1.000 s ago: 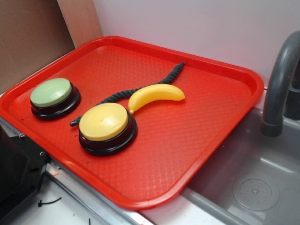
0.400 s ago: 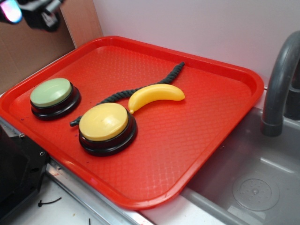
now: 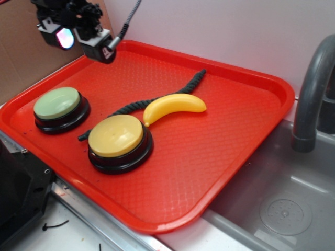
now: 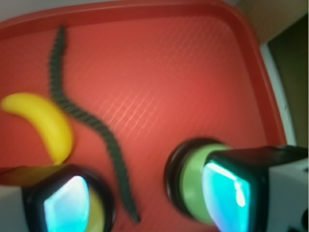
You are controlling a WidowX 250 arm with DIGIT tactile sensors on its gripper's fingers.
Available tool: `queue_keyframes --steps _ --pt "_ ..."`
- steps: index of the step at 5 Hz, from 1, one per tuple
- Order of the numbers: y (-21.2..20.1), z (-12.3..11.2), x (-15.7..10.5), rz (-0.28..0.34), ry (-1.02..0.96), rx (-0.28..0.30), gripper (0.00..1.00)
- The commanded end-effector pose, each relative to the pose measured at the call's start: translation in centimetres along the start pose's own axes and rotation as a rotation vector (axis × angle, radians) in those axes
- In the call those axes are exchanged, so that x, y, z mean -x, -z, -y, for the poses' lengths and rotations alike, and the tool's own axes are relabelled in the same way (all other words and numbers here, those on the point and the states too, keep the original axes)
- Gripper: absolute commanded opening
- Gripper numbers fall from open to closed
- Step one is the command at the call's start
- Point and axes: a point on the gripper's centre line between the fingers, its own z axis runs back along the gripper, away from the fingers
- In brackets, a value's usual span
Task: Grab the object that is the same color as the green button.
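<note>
The dark green twisted rope (image 3: pixel 133 107) lies wavy on the red tray (image 3: pixel 209 157), running from the far middle down between the two buttons. In the wrist view the rope (image 4: pixel 104 133) ends between my fingers. The pale-green button (image 3: pixel 56 102) on its black base sits at the tray's left; in the wrist view the green button (image 4: pixel 190 179) is partly behind my right finger. My gripper (image 3: pixel 81 44) hangs open and empty above the tray's far left corner, well above the rope. The wrist view shows the gripper (image 4: pixel 145 198) with its jaws wide apart.
A yellow toy banana (image 3: pixel 175 103) lies touching the rope's middle. A larger yellow-domed button (image 3: pixel 115 135) stands at the front, beside the rope's near end. A grey sink (image 3: pixel 285 209) and faucet (image 3: pixel 311 94) are to the right. Brown cardboard (image 3: pixel 31 57) stands behind left.
My gripper has come into view from the top left and moved down and right over the tray's far left corner. The things on the tray have not moved.
</note>
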Motion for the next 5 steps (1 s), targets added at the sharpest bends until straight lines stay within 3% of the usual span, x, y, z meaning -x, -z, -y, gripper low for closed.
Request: queue_keyframes --steps 1,3,5 --pt "4.6 0.6 -3.0 0.007 0.157 0.025 1.0" --pt "7.9 2.3 -2.6 -0.055 0.257 0.048 1.0" --pt "9.1 3.3 -1.6 -0.073 0.317 0.059 1.0"
